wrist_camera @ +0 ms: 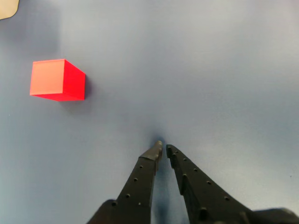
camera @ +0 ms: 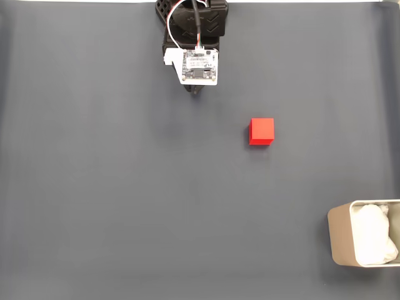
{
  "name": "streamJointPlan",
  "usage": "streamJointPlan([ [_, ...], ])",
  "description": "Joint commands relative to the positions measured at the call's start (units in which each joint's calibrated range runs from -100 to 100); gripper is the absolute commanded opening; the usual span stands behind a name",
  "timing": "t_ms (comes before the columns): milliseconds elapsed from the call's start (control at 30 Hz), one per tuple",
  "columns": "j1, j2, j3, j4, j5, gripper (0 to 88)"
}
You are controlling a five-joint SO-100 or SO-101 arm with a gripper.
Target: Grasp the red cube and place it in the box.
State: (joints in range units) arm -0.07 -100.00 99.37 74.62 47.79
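Observation:
The red cube (camera: 262, 132) rests alone on the grey mat, right of centre in the fixed view; the wrist view has the red cube (wrist_camera: 57, 80) at upper left. The beige box (camera: 340, 235) with white lining sits at the lower right edge of the fixed view, and a corner of the box (wrist_camera: 8, 8) peeks in at the wrist view's top left. My gripper (wrist_camera: 163, 149) hangs over bare mat, its two black fingers meeting at the tips with nothing between them, well to the right of the cube in the wrist view. In the fixed view the gripper (camera: 197, 92) is mostly hidden under the arm's board.
The arm's wrist and white circuit board (camera: 200, 65) stand at the top centre of the fixed view. The grey mat (camera: 125, 200) spreads across the whole table.

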Motion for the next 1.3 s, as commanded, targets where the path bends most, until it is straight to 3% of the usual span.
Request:
streamJointPlan([
  [0, 0.50, 0.00, 0.45, 1.12, 0.34, 0.0],
  [367, 0.43, 0.00, 0.45, 0.13, 0.05, 0.0],
  [567, 0.71, 2.60, -2.38, -14.95, 0.10, 0.0],
  [733, -0.07, 11.44, -15.61, -25.20, 0.05, 0.0],
  [1000, -1.35, 26.00, -45.17, -19.70, -0.10, 0.0],
  [1267, -0.71, 38.30, -64.06, -11.43, 1.03, 0.0],
])
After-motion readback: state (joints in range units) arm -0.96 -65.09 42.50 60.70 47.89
